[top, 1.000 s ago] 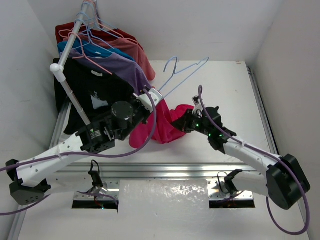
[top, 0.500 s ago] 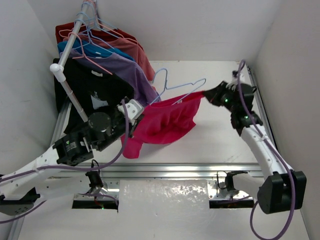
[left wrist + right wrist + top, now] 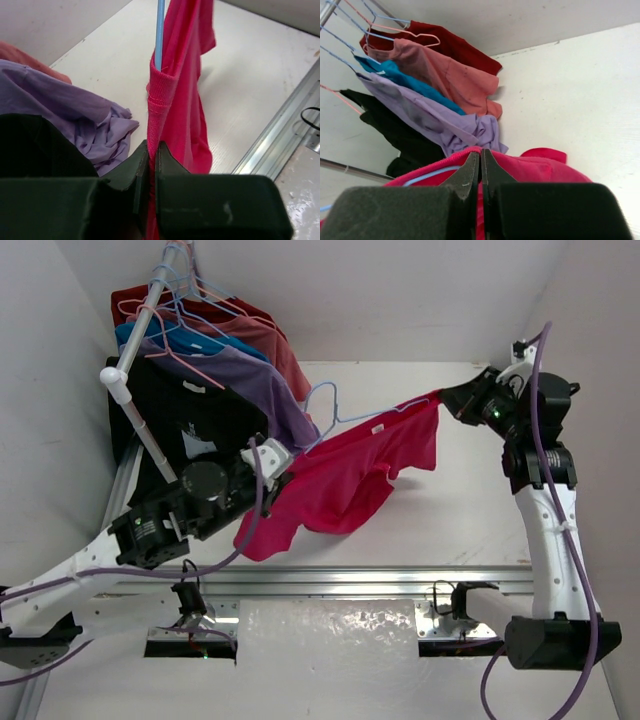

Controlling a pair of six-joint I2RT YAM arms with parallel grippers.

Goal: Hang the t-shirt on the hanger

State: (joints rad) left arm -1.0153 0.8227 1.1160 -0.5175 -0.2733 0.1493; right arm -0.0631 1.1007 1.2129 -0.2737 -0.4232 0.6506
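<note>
The t-shirt [image 3: 350, 475] is held up over the counter [image 3: 440, 510] between the two hands. It is pulled out long, from the left hand [image 3: 151, 150] by the hung clothes to the right hand [image 3: 480, 160] near the far right corner. The top edge is pulled tight, and the rest of the cloth hangs down in folds. Whether the low end touches the counter cannot be told. A small white label [image 3: 378, 428] is seen near the top edge.

The left hand is closed tight on the red cloth, with next to no gap left between its fingers [image 3: 135, 165]. Just above the grip, the hanger [image 3: 158, 30] is seen as a thin blue wire that comes up out of a hem of the t-shirt. Whether the wire is pinched too cannot be told.

The right hand is also closed tight on a fold of the t-shirt. A piece of the blue wire is seen just left of its tips, lying inside the cloth. From above, the hook of the hanger sticks out over the top edge of the t-shirt, next to a purple shirt [image 3: 250, 375].

A rod [image 3: 150, 310] is set at the far left, and more shirts are hung on it: purple, blue, pink, dark red and black. Pink hangers [image 3: 427, 35] are seen there too.
</note>
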